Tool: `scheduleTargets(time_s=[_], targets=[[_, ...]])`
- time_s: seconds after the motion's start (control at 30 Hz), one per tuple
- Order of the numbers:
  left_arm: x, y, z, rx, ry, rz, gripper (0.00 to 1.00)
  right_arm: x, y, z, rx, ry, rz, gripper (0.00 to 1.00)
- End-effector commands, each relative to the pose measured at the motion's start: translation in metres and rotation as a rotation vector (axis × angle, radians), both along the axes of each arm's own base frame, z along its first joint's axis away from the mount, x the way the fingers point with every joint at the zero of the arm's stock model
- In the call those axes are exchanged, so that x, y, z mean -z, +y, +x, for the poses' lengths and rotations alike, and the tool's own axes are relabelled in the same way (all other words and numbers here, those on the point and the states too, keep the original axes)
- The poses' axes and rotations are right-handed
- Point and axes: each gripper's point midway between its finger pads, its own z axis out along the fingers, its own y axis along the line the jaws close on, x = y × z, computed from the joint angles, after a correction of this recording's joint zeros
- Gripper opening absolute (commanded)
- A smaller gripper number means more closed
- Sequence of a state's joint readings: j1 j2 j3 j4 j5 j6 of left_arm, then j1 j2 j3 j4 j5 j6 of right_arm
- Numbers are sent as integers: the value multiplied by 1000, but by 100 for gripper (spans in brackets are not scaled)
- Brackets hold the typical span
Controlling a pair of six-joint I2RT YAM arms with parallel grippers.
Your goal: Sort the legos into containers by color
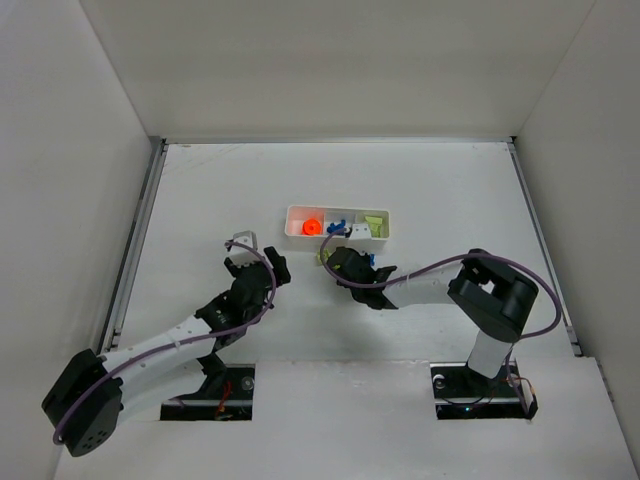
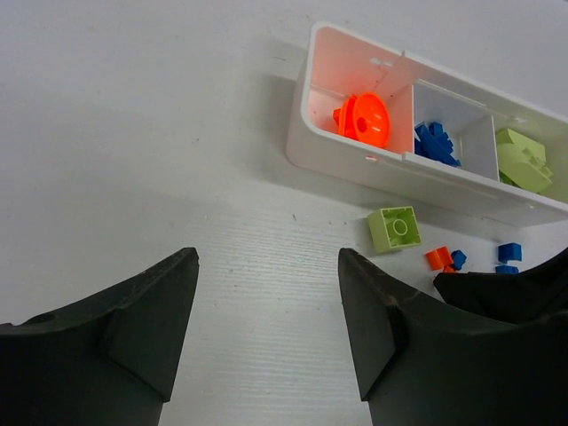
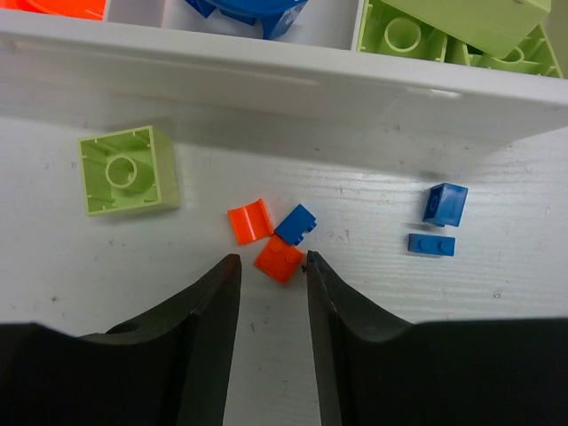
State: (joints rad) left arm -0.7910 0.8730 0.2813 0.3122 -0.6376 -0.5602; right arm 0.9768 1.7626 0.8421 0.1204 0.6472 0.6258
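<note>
Right pincer (image 3: 272,263): jaws parted by a narrow gap, low over the table (image 1: 210,190), clamping nothing.
Orange square bit (image 3: 279,258): on the table right at the mouth of the right pincer, between its two tips. Whether either tip touches it cannot be told.
Orange curved bit (image 3: 249,221): just beyond the right pincer's tips, slightly toward its left finger, close against the square bit.
Blue bit (image 3: 295,224): also just beyond those tips, beside the curved bit and at the square bit's far corner.
Green brick (image 3: 129,169): ahead of the right pincer and well off to its left, lying flat with a round ring on its upper face, near the tray's front wall.
Blue brick (image 3: 445,203) and blue flat bit (image 3: 431,244): ahead and to the right of the right pincer, close together but apart.
Tray (image 3: 266,71): stretches across beyond the right pincer, past all the loose pieces.
Tray contents: orange disc (image 2: 364,120) in the left compartment, blue pieces (image 2: 435,142) in the middle, green bricks (image 2: 524,160) in the right.
Left pincer (image 2: 266,257): wide open and empty, bare table between its fingers. The tray lies ahead and to its right, and the loose pieces lie nearer, farther right.
</note>
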Motion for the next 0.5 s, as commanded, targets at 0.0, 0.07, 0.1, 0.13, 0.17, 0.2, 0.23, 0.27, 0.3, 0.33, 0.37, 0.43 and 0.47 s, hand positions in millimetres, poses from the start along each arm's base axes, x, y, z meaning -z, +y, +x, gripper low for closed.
scheduleTargets(time_s=[0.0,0.07,0.1,0.13,0.17,0.2,0.23,0.27,0.3,0.33,0.37,0.43,0.47], targets=[[-20,-2,7,-30,-28,-42,63,-2,8,0,0,-4,25,40],[-22,-5,6,-17,-32,-54,65,-2,9,2,0,-4,27,38],[-23,-5,6,-16,-35,-58,65,-1,9,2,2,-3,26,36],[-25,-5,5,-14,-41,-64,66,0,9,3,3,-2,23,35],[-27,-6,4,-10,-45,-71,66,2,9,3,3,1,20,34],[-28,-6,4,-10,-49,-75,65,4,8,3,5,3,16,33],[-30,-6,4,-10,-52,-78,64,6,8,3,7,7,11,32],[-31,-6,5,-12,-57,-78,62,7,8,4,8,7,9,32],[-32,-6,5,-14,-59,-77,61,9,8,4,9,7,6,31],[-32,-6,5,-16,-62,-79,59,10,7,4,11,7,2,31],[-33,-7,5,-16,-63,-80,57,11,7,5,13,7,-2,31],[-34,-7,6,-15,-62,-77,55,14,6,5,17,8,-8,31],[-34,-7,6,-17,-62,-77,53,15,6,6,20,9,-11,32]])
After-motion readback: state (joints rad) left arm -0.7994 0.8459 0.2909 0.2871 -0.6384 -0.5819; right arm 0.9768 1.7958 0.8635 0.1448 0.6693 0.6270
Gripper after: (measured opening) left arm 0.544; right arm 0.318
